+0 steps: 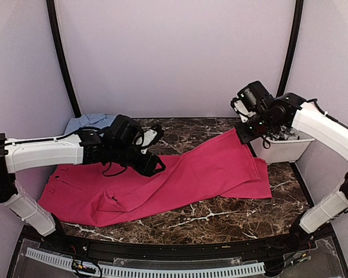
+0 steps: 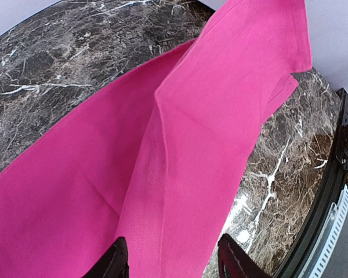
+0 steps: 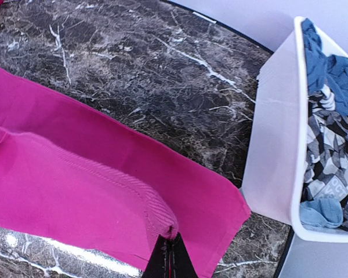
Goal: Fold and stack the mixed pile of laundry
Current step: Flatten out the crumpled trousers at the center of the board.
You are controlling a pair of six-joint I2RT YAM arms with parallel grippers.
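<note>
Top external: ur magenta-pink garment (image 1: pixel 209 168) lies spread across the dark marble table (image 1: pixel 220 217), creased lengthwise, far corner lifted. Ur right gripper (image 3: pixel 169 258) is pinched tight on its folded edge. The left gripper (image 2: pixel 173 255) hovers w/ jaws apart, straddling the cloth. There's a white tub (image 1: pixel 284 152) on the right, w/ pale walls (image 1: pixel 174 58) behind.

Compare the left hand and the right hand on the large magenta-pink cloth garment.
The left hand has its fingers apart over the large magenta-pink cloth garment; the right hand is shut, pinching its edge. The left hand sits mid-garment, the right hand at its far end. Both work the same garment.
</note>
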